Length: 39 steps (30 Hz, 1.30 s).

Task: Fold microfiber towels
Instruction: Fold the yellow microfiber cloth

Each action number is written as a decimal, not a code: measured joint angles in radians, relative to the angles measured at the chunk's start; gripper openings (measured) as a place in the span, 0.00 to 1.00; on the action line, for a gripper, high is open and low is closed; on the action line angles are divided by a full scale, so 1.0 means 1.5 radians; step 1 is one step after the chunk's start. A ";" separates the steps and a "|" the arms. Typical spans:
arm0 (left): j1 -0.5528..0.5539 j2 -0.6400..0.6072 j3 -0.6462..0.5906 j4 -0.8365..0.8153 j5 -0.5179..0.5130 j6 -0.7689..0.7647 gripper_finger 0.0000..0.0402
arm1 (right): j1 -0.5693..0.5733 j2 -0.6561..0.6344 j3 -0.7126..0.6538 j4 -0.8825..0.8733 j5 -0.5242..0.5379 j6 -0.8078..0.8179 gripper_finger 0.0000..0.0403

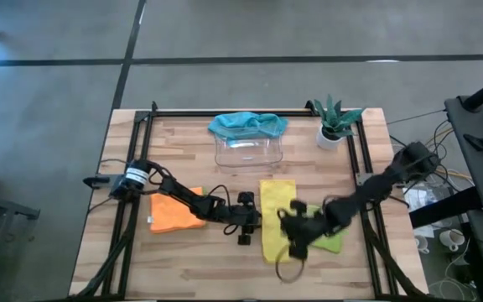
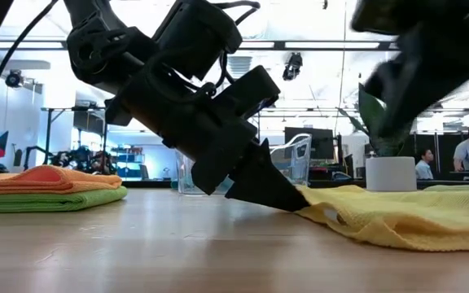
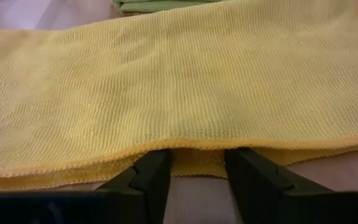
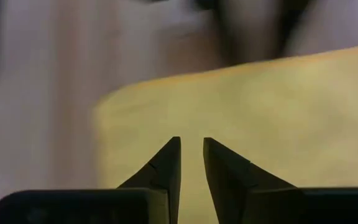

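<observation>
Nearest: left gripper (image 3: 194, 175), fingers parted, empty, at yellow towel (image 1: 277, 220) edge, towel at three o'clock, long axis twelve-to-six. Right gripper (image 4: 191, 163) above it, narrowly parted, holding nothing.

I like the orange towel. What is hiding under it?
A lime green towel lies folded under the orange towel; its edge shows in the low view. Most of it is covered, and the part of the wooden table beneath them is hidden.
</observation>
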 joint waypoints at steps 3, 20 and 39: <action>0.000 -0.003 -0.001 -0.003 0.001 0.012 0.35 | 0.047 0.069 0.016 0.065 -0.038 0.046 0.16; -0.032 -0.085 -0.016 -0.154 0.043 0.067 0.35 | 0.146 0.286 0.359 -0.235 0.091 -0.030 0.26; -0.063 -0.104 -0.015 -0.171 0.039 0.064 0.35 | 0.103 0.475 0.595 -0.368 0.088 0.056 0.42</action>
